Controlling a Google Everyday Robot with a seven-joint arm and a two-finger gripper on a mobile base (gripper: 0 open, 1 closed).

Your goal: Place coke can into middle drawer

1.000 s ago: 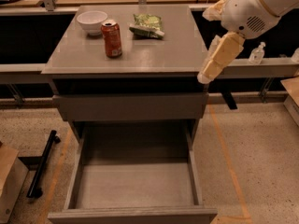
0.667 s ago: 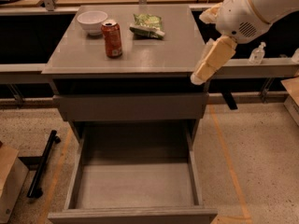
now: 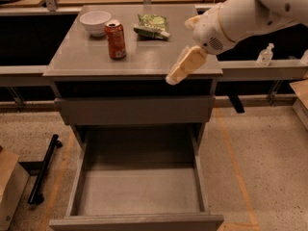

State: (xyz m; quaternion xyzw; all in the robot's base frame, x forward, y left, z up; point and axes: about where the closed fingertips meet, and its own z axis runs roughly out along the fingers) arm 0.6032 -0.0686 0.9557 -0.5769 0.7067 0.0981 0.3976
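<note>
The coke can [image 3: 115,40] stands upright on the grey cabinet top [image 3: 144,57], left of centre, just in front of the white bowl [image 3: 95,22]. The middle drawer [image 3: 139,191] is pulled out below, its flat floor bare and its low side walls showing. My gripper [image 3: 174,76] hangs from the white arm [image 3: 240,18] over the right front part of the cabinet top. It is well to the right of the can and holds nothing that I can see.
A green snack bag [image 3: 152,25] lies at the back of the top, right of the can. A shut drawer front [image 3: 134,110] sits above the open drawer. A black bar [image 3: 44,170] and a cardboard box [image 3: 9,186] lie on the floor at left.
My arm and gripper have moved left, from beside the cabinet's right edge to over its right front part, nearer the can. The can has not moved.
</note>
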